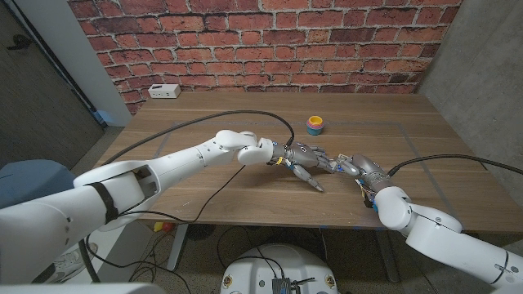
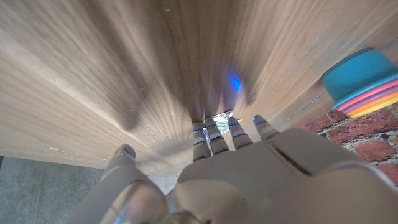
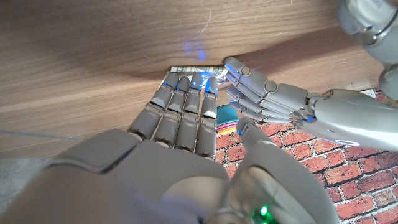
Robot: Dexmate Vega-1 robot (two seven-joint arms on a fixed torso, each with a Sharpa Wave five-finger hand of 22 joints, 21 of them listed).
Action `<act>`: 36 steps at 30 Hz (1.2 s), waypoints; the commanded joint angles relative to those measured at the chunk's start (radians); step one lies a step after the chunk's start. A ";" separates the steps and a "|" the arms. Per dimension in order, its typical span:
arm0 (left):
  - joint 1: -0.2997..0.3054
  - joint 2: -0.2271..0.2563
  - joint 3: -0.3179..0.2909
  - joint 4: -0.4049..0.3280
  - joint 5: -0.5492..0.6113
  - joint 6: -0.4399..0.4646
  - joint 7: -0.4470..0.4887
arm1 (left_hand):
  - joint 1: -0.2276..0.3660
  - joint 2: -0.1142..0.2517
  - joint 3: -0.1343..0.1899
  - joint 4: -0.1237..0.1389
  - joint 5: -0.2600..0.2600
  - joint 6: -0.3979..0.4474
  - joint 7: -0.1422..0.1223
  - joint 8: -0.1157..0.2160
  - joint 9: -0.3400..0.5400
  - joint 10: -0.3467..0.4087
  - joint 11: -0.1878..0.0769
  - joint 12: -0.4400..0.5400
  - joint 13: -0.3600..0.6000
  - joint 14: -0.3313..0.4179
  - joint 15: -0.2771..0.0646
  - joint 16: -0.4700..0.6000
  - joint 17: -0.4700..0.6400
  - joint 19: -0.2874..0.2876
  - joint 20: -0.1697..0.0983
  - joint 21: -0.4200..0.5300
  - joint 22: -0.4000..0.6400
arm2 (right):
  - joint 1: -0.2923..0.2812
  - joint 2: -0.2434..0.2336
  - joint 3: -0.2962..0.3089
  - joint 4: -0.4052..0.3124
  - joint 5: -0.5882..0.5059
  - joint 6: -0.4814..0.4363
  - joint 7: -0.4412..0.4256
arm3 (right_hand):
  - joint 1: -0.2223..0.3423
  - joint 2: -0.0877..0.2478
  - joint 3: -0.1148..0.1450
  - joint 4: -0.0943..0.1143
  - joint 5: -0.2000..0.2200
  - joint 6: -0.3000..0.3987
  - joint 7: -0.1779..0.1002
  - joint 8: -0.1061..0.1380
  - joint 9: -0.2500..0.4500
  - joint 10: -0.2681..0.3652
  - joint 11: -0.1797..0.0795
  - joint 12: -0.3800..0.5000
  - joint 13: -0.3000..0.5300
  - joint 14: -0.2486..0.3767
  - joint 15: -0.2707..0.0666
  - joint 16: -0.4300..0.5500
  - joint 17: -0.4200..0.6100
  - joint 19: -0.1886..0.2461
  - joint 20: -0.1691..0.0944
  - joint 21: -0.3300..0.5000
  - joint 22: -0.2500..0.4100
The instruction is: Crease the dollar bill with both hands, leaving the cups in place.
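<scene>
Dollar bill lying on the table just beyond my right hand's extended, empty fingertips, its long axis crosswise to them, with my left hand, also extended and empty, meeting it alongside; cups stand well beyond.

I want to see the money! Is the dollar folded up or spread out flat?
Cannot tell. Just a narrow strip of the dollar bill peeks out past the fingertips of the right hand and left hand covering it.
</scene>
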State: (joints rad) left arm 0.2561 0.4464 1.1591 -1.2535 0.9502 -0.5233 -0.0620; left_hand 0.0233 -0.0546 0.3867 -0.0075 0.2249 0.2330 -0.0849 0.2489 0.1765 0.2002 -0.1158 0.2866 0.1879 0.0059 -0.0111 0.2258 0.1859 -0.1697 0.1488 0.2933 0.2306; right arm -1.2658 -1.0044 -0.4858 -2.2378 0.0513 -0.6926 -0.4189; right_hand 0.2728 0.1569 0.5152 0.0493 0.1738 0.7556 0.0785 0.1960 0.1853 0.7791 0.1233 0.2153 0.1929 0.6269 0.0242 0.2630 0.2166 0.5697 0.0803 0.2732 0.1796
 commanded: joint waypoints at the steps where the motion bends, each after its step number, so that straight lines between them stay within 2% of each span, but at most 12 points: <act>1: -0.010 -0.001 -0.008 0.033 -0.042 -0.012 0.007 | -0.005 0.016 -0.009 0.015 0.011 0.122 0.028 0.019 0.003 0.094 0.007 0.016 0.003 0.047 -0.008 0.008 -0.001 -0.022 -0.008 0.015 0.000 | 0.020 0.004 -0.008 0.017 -0.002 0.002 0.012 | 0.009 0.005 0.003 -0.005 -0.001 0.011 0.000 0.006 0.004 0.009 -0.002 0.002 0.004 0.008 0.000 0.004 0.002 0.008 0.005 -0.002 0.005; 5: -0.008 0.006 -0.013 0.031 -0.049 -0.030 0.033 | 0.002 0.029 -0.011 0.021 0.014 0.204 0.044 0.031 0.003 0.169 0.010 0.026 0.003 0.088 -0.018 0.014 -0.003 0.005 -0.015 0.025 -0.003 | 0.031 0.006 -0.014 0.022 -0.003 -0.001 0.021 | 0.009 0.005 0.003 -0.005 -0.001 0.010 -0.001 0.005 0.004 0.010 -0.004 0.002 0.004 0.006 -0.001 0.002 0.002 0.008 0.006 -0.003 0.005; 10: 0.010 0.030 -0.039 0.000 -0.069 -0.040 0.065 | 0.008 0.039 -0.012 0.024 0.015 0.241 0.039 0.030 0.002 0.203 0.011 0.025 0.003 0.150 -0.032 0.027 -0.004 0.032 -0.014 0.035 -0.005 | 0.041 0.008 -0.019 0.026 -0.005 -0.003 0.026 | 0.011 0.006 0.004 -0.007 -0.001 0.010 0.000 0.005 0.004 0.010 -0.002 0.002 0.004 0.007 -0.002 0.002 0.003 0.008 0.005 -0.003 0.005; 14: 0.043 0.064 -0.082 -0.050 -0.097 -0.026 0.089 | 0.017 0.052 -0.009 0.025 0.015 0.291 0.053 0.032 0.003 0.243 0.022 0.027 0.003 0.207 -0.040 0.034 -0.005 0.080 -0.014 0.052 -0.009 | 0.046 0.007 -0.021 0.025 -0.006 -0.010 0.030 | 0.010 0.007 0.003 -0.006 -0.001 0.010 0.000 0.005 0.004 0.011 -0.003 0.002 0.004 0.007 -0.001 0.002 0.003 0.008 0.005 -0.004 0.005; 17: 0.074 0.084 -0.125 -0.082 -0.145 -0.003 0.085 | 0.022 0.056 -0.007 0.024 0.014 0.288 0.058 0.025 0.003 0.242 0.031 0.021 0.003 0.219 -0.043 0.032 -0.005 0.110 -0.013 0.062 -0.011 | 0.048 0.008 -0.022 0.025 -0.005 -0.013 0.030 | 0.010 0.006 0.003 -0.007 -0.001 0.010 0.000 0.005 0.004 0.010 -0.002 0.001 0.004 0.006 0.000 0.001 0.003 0.008 0.005 -0.004 0.005; 21: 0.122 0.106 -0.186 -0.115 -0.206 0.039 0.100 | 0.039 0.069 0.001 0.015 0.010 0.209 0.028 -0.025 0.004 0.189 0.040 -0.014 0.006 0.219 -0.037 0.011 -0.005 0.130 -0.009 0.065 -0.017 | 0.048 0.005 -0.021 0.024 -0.007 -0.009 0.029 | 0.010 0.006 0.003 -0.007 -0.001 0.010 0.000 0.004 0.004 0.011 -0.004 0.001 0.004 0.007 0.001 0.001 0.003 0.008 0.005 -0.005 0.005; 22: 0.133 0.109 -0.201 -0.117 -0.225 0.045 0.105 | 0.044 0.071 0.003 0.011 0.006 0.150 0.002 -0.053 0.005 0.166 0.034 -0.029 0.007 0.215 -0.038 0.000 -0.004 0.132 -0.007 0.064 -0.019 | 0.047 0.006 -0.019 0.024 -0.005 -0.008 0.028 | 0.010 0.006 0.003 -0.007 -0.001 0.011 0.001 0.005 0.004 0.011 -0.004 0.001 0.004 0.007 0.001 0.001 0.003 0.009 0.005 -0.005 0.005; 25: 0.162 0.116 -0.240 -0.117 -0.277 0.056 0.124 | 0.051 0.075 0.006 0.005 0.000 0.058 -0.019 -0.077 0.005 0.098 0.035 -0.063 0.009 0.196 -0.028 -0.020 -0.002 0.130 -0.004 0.060 -0.021 | 0.047 0.004 -0.018 0.022 -0.006 -0.006 0.027 | 0.010 0.007 0.003 -0.007 -0.001 0.010 0.000 0.004 0.004 0.011 -0.003 0.001 0.004 0.007 0.001 0.000 0.004 0.008 0.005 -0.005 0.005; 27: 0.179 0.119 -0.264 -0.117 -0.316 0.062 0.130 | 0.053 0.078 0.007 0.003 -0.002 0.015 -0.032 -0.080 0.006 0.058 0.031 -0.079 0.010 0.184 -0.023 -0.027 -0.002 0.130 -0.001 0.059 -0.021 | 0.044 0.002 -0.015 0.020 -0.007 0.001 0.025 | 0.010 0.007 0.003 -0.007 -0.001 0.010 0.000 0.004 0.004 0.011 -0.003 0.001 0.004 0.007 0.001 0.000 0.004 0.009 0.005 -0.005 0.005; 32: 0.220 0.126 -0.321 -0.114 -0.417 0.070 0.139 | 0.056 0.084 0.011 0.000 -0.008 -0.040 -0.038 -0.079 0.006 0.001 0.030 -0.095 0.011 0.145 -0.013 -0.041 0.000 0.125 0.002 0.055 -0.021 | 0.031 -0.002 0.000 0.008 -0.006 0.018 0.013 | 0.011 0.009 0.004 -0.008 -0.001 0.013 0.000 0.004 0.004 0.012 -0.003 0.001 0.004 0.008 -0.001 0.000 0.004 0.009 0.005 -0.006 0.005; 36: 0.245 0.129 -0.360 -0.104 -0.518 0.069 0.115 | 0.057 0.089 0.013 -0.001 -0.011 -0.063 -0.034 -0.079 0.006 -0.020 0.029 -0.098 0.011 0.128 -0.002 -0.044 0.000 0.118 0.005 0.051 -0.021 | 0.011 -0.004 0.018 -0.001 -0.008 0.040 -0.008 | 0.022 0.015 0.012 -0.016 0.002 0.013 0.001 0.004 0.004 0.013 -0.001 0.000 0.004 0.010 -0.001 0.000 0.003 0.009 0.004 -0.007 0.005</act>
State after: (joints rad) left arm 0.4219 0.5544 0.9121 -1.3552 0.6551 -0.4749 0.0552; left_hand 0.0755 0.0202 0.3919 -0.0044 0.2164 0.1792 -0.1209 0.1732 0.1795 0.1882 -0.0860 0.1921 0.1947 0.1423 -0.0196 0.1847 0.1842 -0.0481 0.1411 0.3475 0.2090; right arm -1.2277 -1.0020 -0.4964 -2.2214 0.0453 -0.6896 -0.3966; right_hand 0.2850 0.1691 0.5225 0.0421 0.1739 0.7556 0.0785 0.1960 0.1851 0.7844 0.1177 0.2153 0.1929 0.6282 0.0228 0.2608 0.2161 0.5700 0.0804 0.2689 0.1834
